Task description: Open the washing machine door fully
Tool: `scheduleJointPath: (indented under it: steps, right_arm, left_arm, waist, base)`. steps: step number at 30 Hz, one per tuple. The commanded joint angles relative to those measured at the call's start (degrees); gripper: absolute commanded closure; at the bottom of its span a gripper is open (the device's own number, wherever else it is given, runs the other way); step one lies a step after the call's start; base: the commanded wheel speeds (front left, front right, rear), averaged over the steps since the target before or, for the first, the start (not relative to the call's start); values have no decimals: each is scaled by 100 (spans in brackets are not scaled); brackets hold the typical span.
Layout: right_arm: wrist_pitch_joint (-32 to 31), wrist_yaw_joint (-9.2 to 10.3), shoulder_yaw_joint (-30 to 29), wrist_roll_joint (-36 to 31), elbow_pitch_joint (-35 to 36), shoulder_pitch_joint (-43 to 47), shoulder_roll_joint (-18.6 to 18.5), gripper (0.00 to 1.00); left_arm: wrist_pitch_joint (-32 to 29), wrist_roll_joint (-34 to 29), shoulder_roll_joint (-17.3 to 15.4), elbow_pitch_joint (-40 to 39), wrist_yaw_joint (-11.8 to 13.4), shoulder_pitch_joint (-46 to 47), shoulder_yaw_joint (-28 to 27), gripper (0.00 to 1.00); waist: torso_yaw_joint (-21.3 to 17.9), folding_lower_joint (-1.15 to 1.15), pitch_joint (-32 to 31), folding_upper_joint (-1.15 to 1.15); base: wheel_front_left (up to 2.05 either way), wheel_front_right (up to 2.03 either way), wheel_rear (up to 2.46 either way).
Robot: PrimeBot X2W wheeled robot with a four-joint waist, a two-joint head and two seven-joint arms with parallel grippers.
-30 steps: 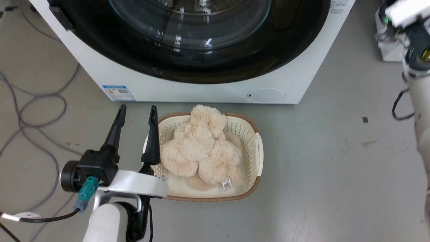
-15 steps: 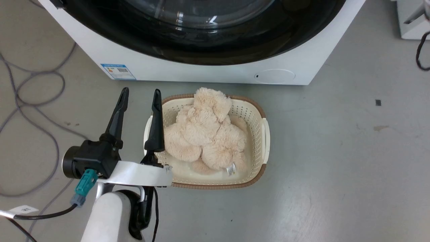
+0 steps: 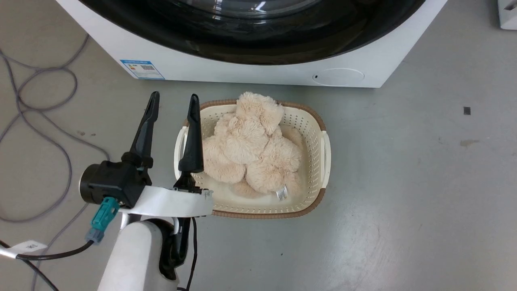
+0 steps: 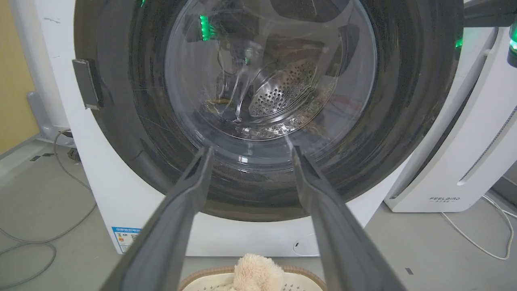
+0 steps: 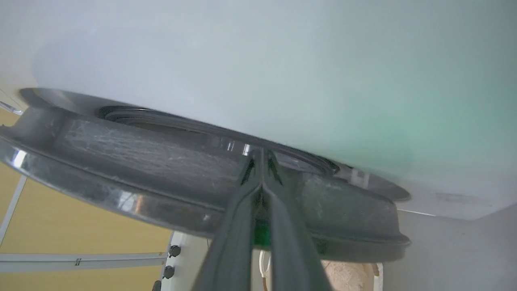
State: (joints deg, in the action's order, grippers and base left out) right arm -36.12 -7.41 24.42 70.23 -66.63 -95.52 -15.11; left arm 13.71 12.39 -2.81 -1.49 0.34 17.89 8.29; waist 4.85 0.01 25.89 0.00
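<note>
The washing machine (image 3: 242, 73) is a white front-loader at the top of the head view, with its glossy black washing machine door (image 3: 250, 50) above the white lower panel. In the left wrist view the door (image 4: 404, 121) and its clear glass bowl face me, and my left gripper (image 4: 251, 150) stands open in front of it, holding nothing. The same gripper (image 3: 173, 99) hovers over the floor left of a basket. In the right wrist view my right gripper (image 5: 261, 152) is shut, its tips in the narrow gap between the door's rim (image 5: 141, 161) and the machine's white front (image 5: 242, 60).
A cream basket (image 3: 325, 157) holding a fluffy beige plush toy (image 3: 250, 149) sits on the grey floor just before the machine. Grey cables (image 3: 40, 101) loop on the floor at the left. A white "FEELBIRD" appliance (image 4: 452, 161) stands right of the machine.
The head camera has shifted, so machine and basket sit higher in the picture, and the right arm has left its upper right corner. The left gripper stays open.
</note>
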Motion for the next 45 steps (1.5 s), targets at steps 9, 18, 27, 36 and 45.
scheduleJointPath:
  steps: [9, 18, 27, 36, 45]
  right_arm:
    - [-861, -8, 276, 616, -436, -282, 58, 100]
    - [-1292, -8, 310, 723, -174, 351, 62, 100]
    - [-1543, -8, 323, 915, 405, 1437, 120, 100]
    - [-1683, -8, 323, 1160, 1197, 2628, 283, 100]
    - [-1861, -8, 367, 1382, 2000, 3569, 560, 100]
  left_arm:
    - [129, 124, -7, 88, 59, 119, 122, 0]
    - [129, 16, -7, 276, 51, -61, 133, 0]
    - [129, -147, -7, 595, 34, -340, 119, 0]
    - [129, -307, -7, 844, -9, -656, 54, 0]
    - [129, -421, -7, 1059, -108, -1030, 8, 0]
  waist:
    - [70, -1, -56, 0]
    - [85, -1, -413, 0]
    - [114, -1, -911, 0]
    - [98, -1, -1389, 0]
    - [68, -1, -1780, 0]
  base:
    - [0, 0, 0]
    - [0, 0, 0]
    - [0, 0, 0]
    - [0, 0, 0]
    - [0, 0, 0]
